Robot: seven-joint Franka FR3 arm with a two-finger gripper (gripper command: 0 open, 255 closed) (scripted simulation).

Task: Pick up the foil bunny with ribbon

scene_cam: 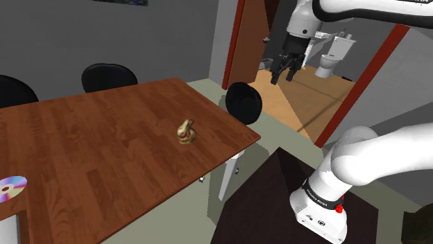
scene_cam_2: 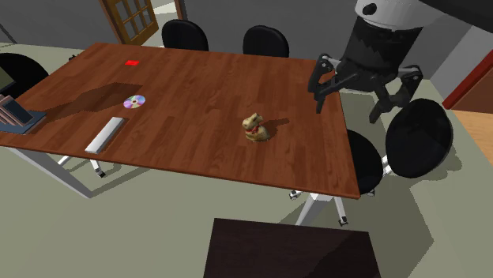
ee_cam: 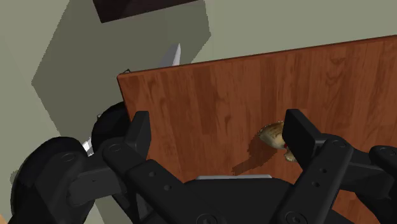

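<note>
A small gold foil bunny [scene_cam: 185,132] with a red ribbon stands on the brown wooden table [scene_cam: 104,138], near the end closest to my stand. My black gripper [scene_cam: 284,75] hangs open high in the air, past that table end, holding nothing. In the second exterior view the bunny [scene_cam_2: 255,128] sits left of and below the gripper [scene_cam_2: 348,103]. In the wrist view the fingers stand wide apart around the gripper's middle [ee_cam: 219,125], and the bunny [ee_cam: 272,135] peeks out from behind one fingertip [ee_cam: 299,127], well below it.
On the table lie a shiny disc [scene_cam_2: 134,101], a flat white bar [scene_cam_2: 105,134], a small red item [scene_cam_2: 132,62] and stacked books [scene_cam_2: 16,114]. Black chairs [scene_cam_2: 417,138] ring the table, one beneath the gripper. The dark stand [scene_cam_2: 284,249] is in front.
</note>
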